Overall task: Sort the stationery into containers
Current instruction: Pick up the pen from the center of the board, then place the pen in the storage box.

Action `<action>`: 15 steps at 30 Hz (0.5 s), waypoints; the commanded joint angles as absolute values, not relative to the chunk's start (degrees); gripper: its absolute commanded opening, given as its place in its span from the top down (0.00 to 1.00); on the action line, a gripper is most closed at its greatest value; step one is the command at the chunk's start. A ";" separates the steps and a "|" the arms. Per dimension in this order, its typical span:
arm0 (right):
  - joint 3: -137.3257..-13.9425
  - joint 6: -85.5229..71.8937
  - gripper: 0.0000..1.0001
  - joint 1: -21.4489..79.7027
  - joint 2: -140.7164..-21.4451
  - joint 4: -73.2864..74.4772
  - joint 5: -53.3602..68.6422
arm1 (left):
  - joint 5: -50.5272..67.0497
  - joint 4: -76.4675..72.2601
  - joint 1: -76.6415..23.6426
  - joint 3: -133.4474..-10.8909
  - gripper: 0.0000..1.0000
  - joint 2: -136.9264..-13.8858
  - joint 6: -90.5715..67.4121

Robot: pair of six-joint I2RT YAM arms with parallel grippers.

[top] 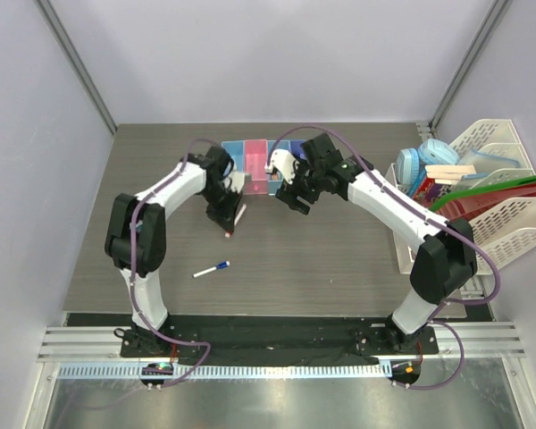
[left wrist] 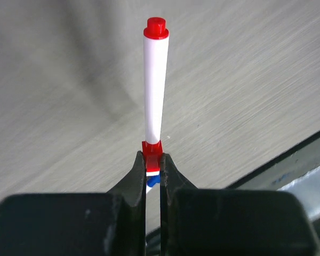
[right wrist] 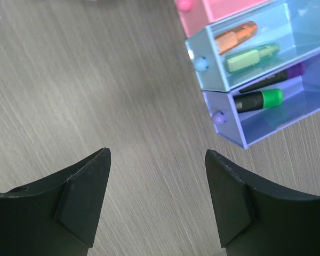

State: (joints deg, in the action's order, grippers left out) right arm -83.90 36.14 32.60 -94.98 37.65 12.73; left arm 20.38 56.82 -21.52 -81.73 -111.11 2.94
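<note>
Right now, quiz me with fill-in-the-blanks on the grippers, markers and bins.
The left gripper is shut on a marker with a ___ cap.
The right gripper is ___.
The loose marker has a ___ cap.
The purple bin holds a highlighter with a ___ cap.
Missing: red, open, blue, green.

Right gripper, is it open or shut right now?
Open. The right gripper has its fingers spread wide, bare table between them, nothing held.
</note>
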 commanded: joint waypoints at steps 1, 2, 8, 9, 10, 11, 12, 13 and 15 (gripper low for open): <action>-83.85 42.35 0.23 35.77 -93.86 41.74 14.41 | 18.37 52.30 -19.08 -89.99 1.00 -104.16 0.88; -83.59 42.89 0.23 36.29 -94.04 41.92 14.68 | 18.02 51.42 -18.64 -91.91 1.00 -103.89 0.70; -82.27 42.10 0.23 37.71 -94.75 40.17 15.21 | 13.72 42.38 -18.46 -97.45 1.00 -105.02 0.71; -82.00 42.01 0.23 37.71 -94.75 39.99 14.86 | 12.67 42.02 -18.46 -98.60 1.00 -105.90 0.36; -81.22 42.01 0.23 37.71 -94.40 39.38 14.59 | 11.70 42.19 -18.46 -101.75 1.00 -107.30 0.26; -80.69 42.01 0.23 37.71 -94.05 39.03 14.42 | 11.52 42.71 -18.46 -103.52 1.00 -110.01 0.26; -80.16 41.84 0.23 37.71 -93.69 38.59 14.33 | 11.17 43.06 -18.46 -105.45 1.00 -111.78 -1.30; -78.94 41.84 0.23 37.79 -93.26 37.54 14.07 | 11.95 43.33 -18.46 -109.12 1.00 -113.36 -1.67; -77.88 41.31 0.23 37.71 -92.20 35.87 13.80 | 13.70 43.86 -18.46 -112.66 1.00 -118.01 -3.25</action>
